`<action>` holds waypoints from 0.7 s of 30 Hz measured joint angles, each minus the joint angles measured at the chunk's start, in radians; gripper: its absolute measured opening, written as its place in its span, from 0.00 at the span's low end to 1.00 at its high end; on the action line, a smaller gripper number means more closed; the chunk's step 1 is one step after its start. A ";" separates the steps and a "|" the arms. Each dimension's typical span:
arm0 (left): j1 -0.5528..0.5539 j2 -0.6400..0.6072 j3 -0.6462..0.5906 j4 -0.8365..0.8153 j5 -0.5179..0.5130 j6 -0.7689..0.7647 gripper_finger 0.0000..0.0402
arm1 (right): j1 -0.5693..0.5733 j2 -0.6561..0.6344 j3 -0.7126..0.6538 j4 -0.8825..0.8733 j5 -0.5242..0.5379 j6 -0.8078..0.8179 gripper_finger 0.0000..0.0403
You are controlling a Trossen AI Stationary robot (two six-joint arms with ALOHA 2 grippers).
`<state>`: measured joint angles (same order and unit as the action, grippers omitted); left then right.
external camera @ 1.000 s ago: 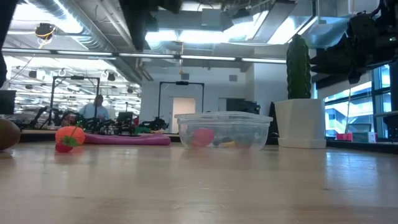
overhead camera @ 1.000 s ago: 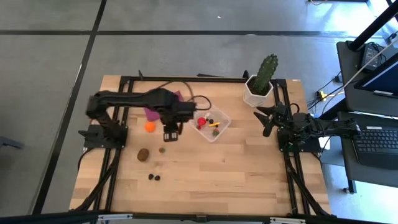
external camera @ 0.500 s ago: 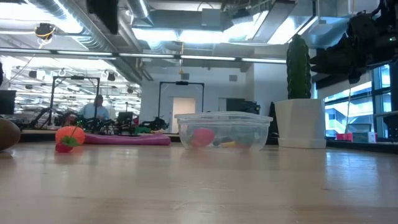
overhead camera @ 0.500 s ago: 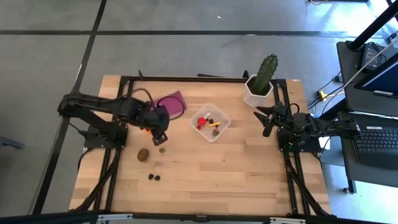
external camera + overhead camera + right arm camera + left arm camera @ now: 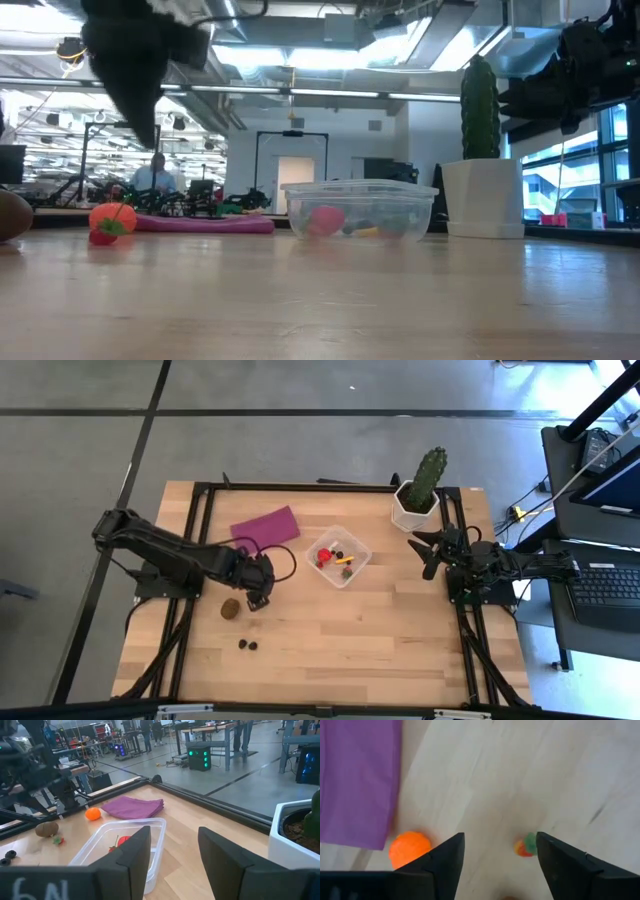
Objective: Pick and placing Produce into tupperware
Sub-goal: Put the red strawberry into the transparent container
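From above, the left gripper (image 5: 258,596) hangs low over the wooden table (image 5: 340,650), at three o'clock of the brown kiwi-like piece (image 5: 230,607) and well at eight o'clock of the clear tupperware (image 5: 354,566), which sits near the table's middle with red, dark and yellow bits inside. Two dark berries (image 5: 247,645) lie at six o'clock of the kiwi, with bare wood all around them toward the near edge. The purple cloth (image 5: 265,526) lies at ten o'clock of the tupperware; the cactus pot (image 5: 413,507) stands by the far right corner. The right gripper (image 5: 428,550) waits at the right edge, fingers spread and empty. At table height, the orange ball (image 5: 111,218) rests far left and the tupperware (image 5: 360,210) at centre, broad open tabletop in front. The left wrist view shows its fingers (image 5: 447,862) wide apart, holding nothing, with a small red-and-green piece (image 5: 526,845) between them and the orange ball (image 5: 409,848) just outside, touching the cloth's edge. The right wrist view looks across open wood to the tupperware (image 5: 125,851).
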<state>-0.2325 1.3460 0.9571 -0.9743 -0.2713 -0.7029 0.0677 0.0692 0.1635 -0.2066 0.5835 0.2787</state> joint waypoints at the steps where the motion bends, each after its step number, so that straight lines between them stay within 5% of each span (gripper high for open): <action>1: 0.000 0.000 -0.021 0.017 0.000 0.002 0.59 | 0.000 0.000 0.000 0.000 0.000 0.000 0.42; 9: 0.000 0.000 -0.122 0.067 0.082 0.055 0.57 | 0.000 0.000 0.000 0.000 0.000 0.000 0.42; 21: -0.086 0.000 -0.145 0.228 0.136 0.473 0.55 | 0.000 0.000 0.000 0.000 0.000 0.000 0.42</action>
<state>-0.3187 1.3460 0.8120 -0.7462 -0.1356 -0.2301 0.0674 0.0692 0.1635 -0.2066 0.5835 0.2790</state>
